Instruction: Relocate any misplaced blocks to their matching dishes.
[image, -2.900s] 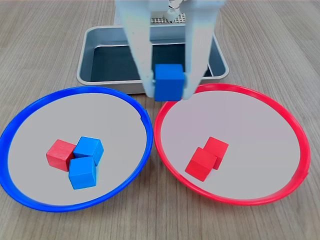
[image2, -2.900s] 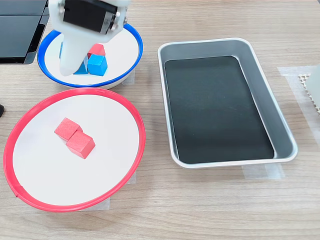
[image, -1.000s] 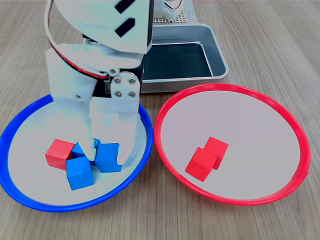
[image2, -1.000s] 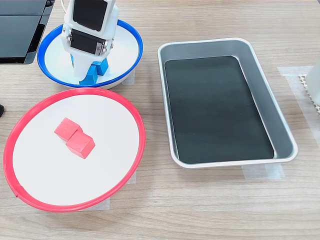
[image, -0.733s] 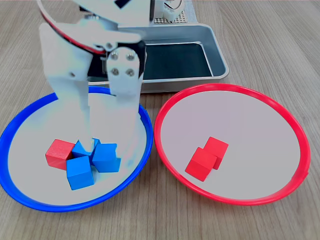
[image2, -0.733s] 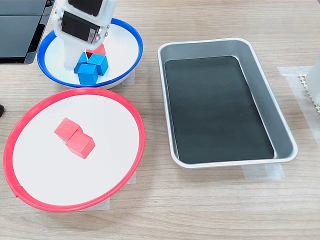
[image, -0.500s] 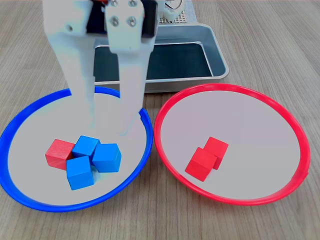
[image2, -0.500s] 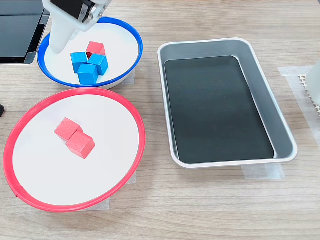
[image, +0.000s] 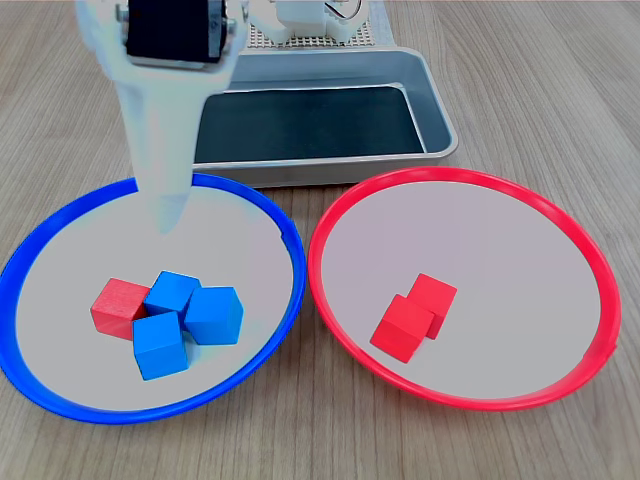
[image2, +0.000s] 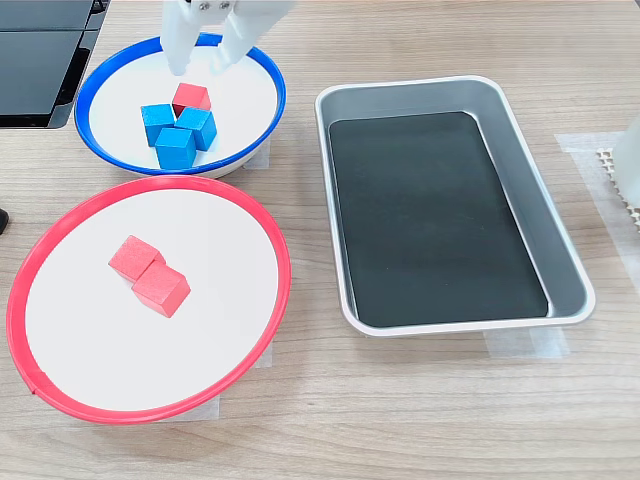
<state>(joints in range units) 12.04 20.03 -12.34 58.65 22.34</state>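
Tool (image2: 200, 62) is hanging above the blue-rimmed dish (image2: 262, 68) in the second exterior view, jaws spread apart, holding nothing, tips pointing down over the dish's 12 o'clock part. In the first exterior view the tool (image: 168, 218) is showing as one pale tapering finger over the dish's 12 o'clock edge, so the gap is not reading there.

Blue-rimmed dish (image: 60, 395) is carrying four cubes bunched together, touching, near its centre in both exterior views. In the first exterior view the red cube (image: 120, 308) is sitting at 9 o'clock of the bunch, with one blue cube (image: 172, 293) at 12 o'clock, a second blue cube (image: 214, 316) at 3 o'clock and a third blue cube (image: 159, 346) at 6 o'clock. In the second exterior view the same red cube (image2: 190, 99) is lying at the bunch's 12 o'clock, nearest the tool but not touching it.

Red-rimmed dish (image: 560, 230) is sitting at 3 o'clock of the blue one in the first exterior view, rims nearly meeting. It is holding two red cubes (image: 415, 314) touching each other near its centre; no blue cube in it. In the second exterior view the red-rimmed dish (image2: 40, 240) is lying at 6 o'clock of the blue one.

Grey metal tray (image2: 505, 150) is resting on the wooden tabletop (image2: 420, 420) at 3 o'clock of both dishes in the second exterior view.
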